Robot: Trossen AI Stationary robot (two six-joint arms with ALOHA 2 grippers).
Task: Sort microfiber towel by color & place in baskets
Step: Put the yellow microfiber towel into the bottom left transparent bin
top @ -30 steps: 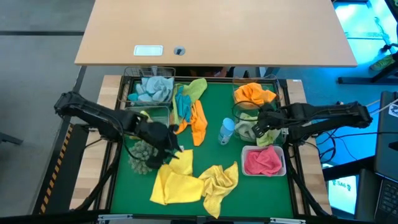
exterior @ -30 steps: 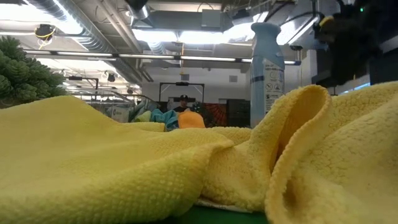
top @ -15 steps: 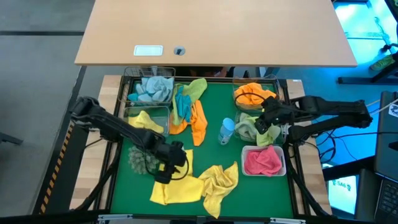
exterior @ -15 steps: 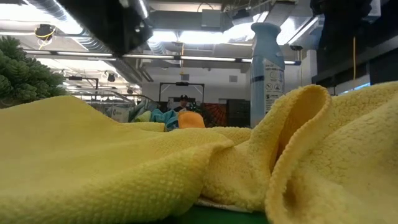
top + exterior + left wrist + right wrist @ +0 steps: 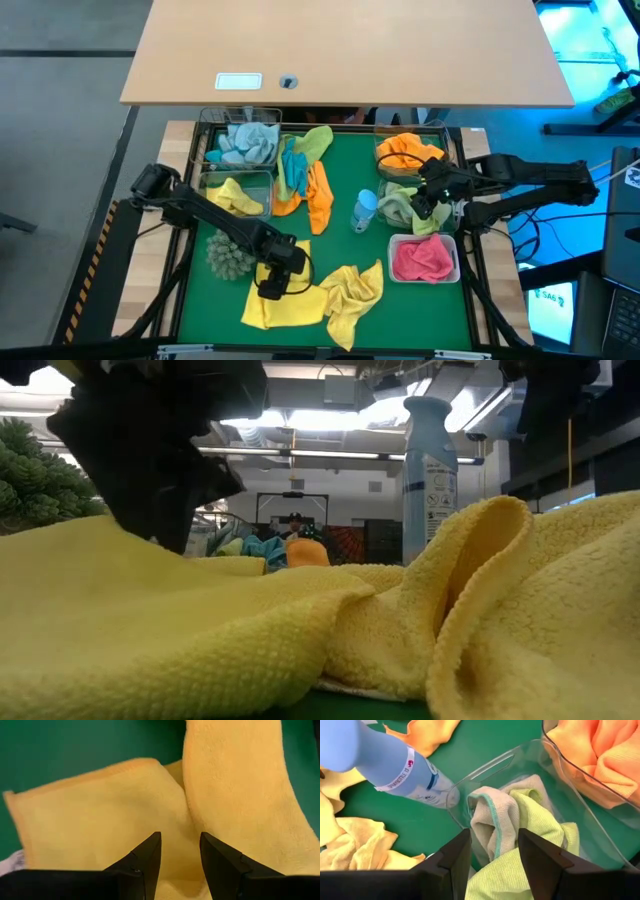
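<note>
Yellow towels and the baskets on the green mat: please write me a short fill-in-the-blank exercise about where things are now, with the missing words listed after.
1. The left tool hangs open over a ____ towel on the green mat.
2. The white basket holds a ____ towel.
3. The right tool is open above the clear basket that holds the light ____ towel.
4. The blue bottle stands between the loose orange towel and that ____ basket.

Missing words: yellow; pink; green; clear
</note>
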